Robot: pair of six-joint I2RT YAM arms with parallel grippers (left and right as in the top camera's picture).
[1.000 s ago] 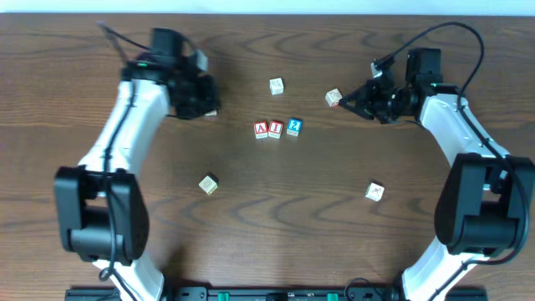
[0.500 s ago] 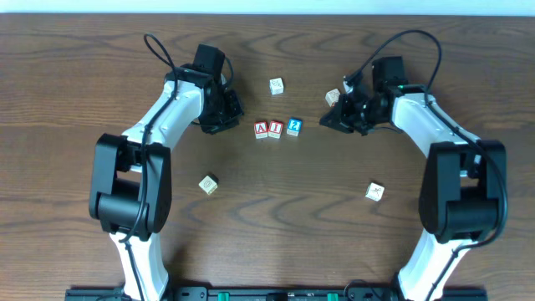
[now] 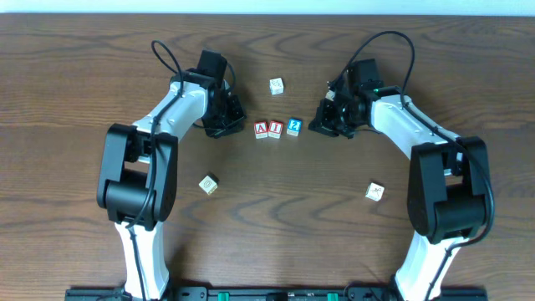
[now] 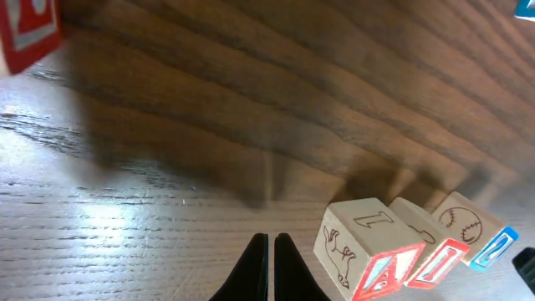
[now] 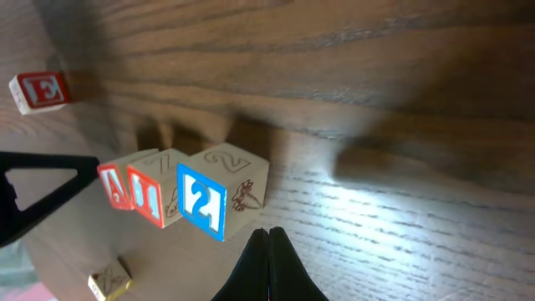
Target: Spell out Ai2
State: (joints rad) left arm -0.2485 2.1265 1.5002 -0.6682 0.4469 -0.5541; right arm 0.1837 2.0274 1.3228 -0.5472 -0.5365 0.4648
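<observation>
Blue wooden "2" cube (image 3: 293, 126) at 9 o'clock of right gripper (image 3: 316, 127) — nearer arm, fingers pinched together; left gripper (image 3: 238, 118) pinched too, opp. side.

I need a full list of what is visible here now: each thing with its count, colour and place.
A cube: one, red face with white letter, left end of the centre row.
I cube: one, red face with white letter, middle of that row.
2 cube: one, blue face with white digit, right end of that row.
Pale cubes: at least four, whitish, scattered: behind the row, front left, front right, by the left tool.
Table: one, dark brown wood, under everything.
Arms: two, white and black, left and right of the row.
Left tool: one, black, shut and empty, left of the A cube.
Right tool: one, black, shut and empty, right of the 2 cube.
</observation>
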